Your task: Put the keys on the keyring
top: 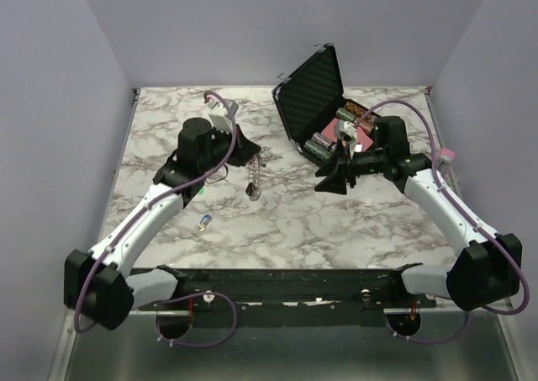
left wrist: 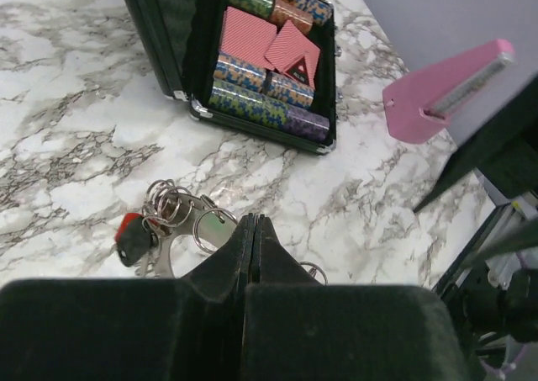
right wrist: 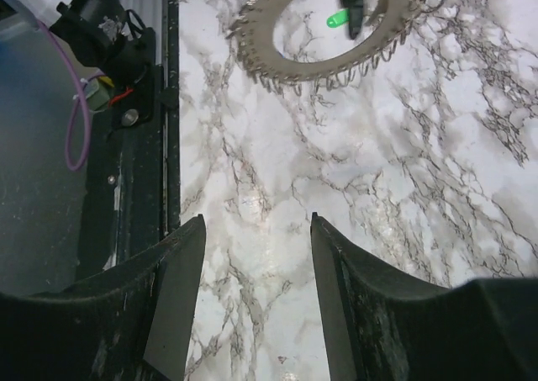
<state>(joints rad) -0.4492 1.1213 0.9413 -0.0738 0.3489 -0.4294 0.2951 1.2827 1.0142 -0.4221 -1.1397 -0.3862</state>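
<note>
Keys (left wrist: 132, 238) and keyring (top: 255, 176) hang from the left fingers, midway between the counter's (top: 336, 221) side edges. They are probably light, slippery metal, the keyring limp, so pinch a key's head. Left fingers (left wrist: 225, 269) closed, right fingers (right wrist: 175, 288) apart and empty.

Hanging from the left gripper above about mid-tabletop, a little toward the far side: keyring (top: 256, 172), a thin silver-grey link chain drawn into a narrow loop running near to far. From the right wrist, same keyring (right wrist: 282, 66) hanging as an open oval above the marble. Bunched at one end among several small split rings (left wrist: 168, 203): keys (left wrist: 130, 240), one with a red-and-black head turned on its side, silver metal just beside it, partly hidden.
</note>
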